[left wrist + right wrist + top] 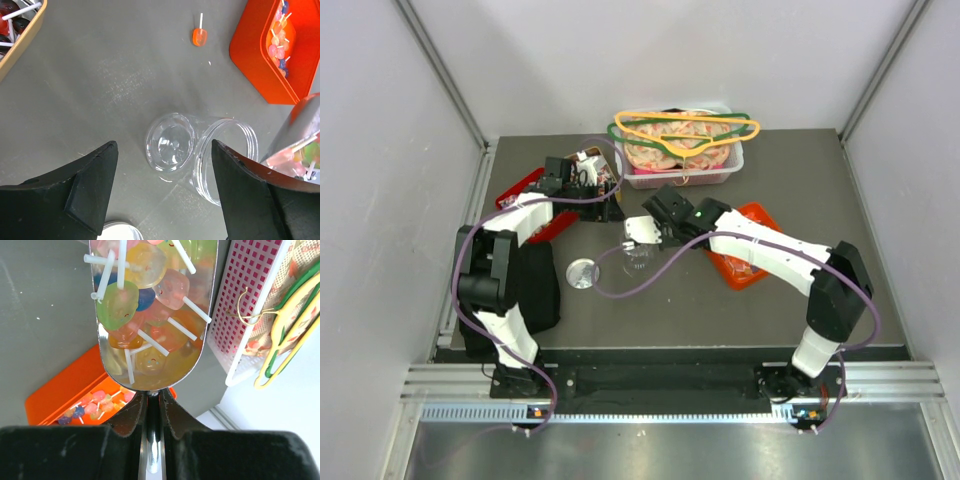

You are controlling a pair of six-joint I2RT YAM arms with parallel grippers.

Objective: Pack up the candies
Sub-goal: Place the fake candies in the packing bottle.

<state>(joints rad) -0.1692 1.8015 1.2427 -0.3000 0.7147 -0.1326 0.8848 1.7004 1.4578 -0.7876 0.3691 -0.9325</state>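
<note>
I see the table (750, 315) boxed in by pale panels on the left, right and far sides. The widest bare stretch is near, between the arm bases and the clear jar (638, 258). The far middle is crowded: a white basket (720, 172) sits there with hangers (685, 130) draped across its top. An orange tray (745, 275) lies right of centre, partly under my right arm. On the far left a red tray (520, 188) sits under my left arm. A round lid (582, 272) rests on the table just left of the jar, apart from it.

My left gripper (164, 165) is released, its fingers spread wide above the jar and touching nothing. I cannot tell whether the jar stands upright or lies tipped. My right gripper (152, 400) is clenched on the handle of a metal scoop (107, 367), held near the jar.

The candies (145, 300) are translucent lollipops in green, yellow, orange, pink and blue, each on a white stick, heaped in the scoop. More of them (92, 402) lie in the orange tray. One stray lollipop (199, 36), orange, lies on bare table left of that tray
</note>
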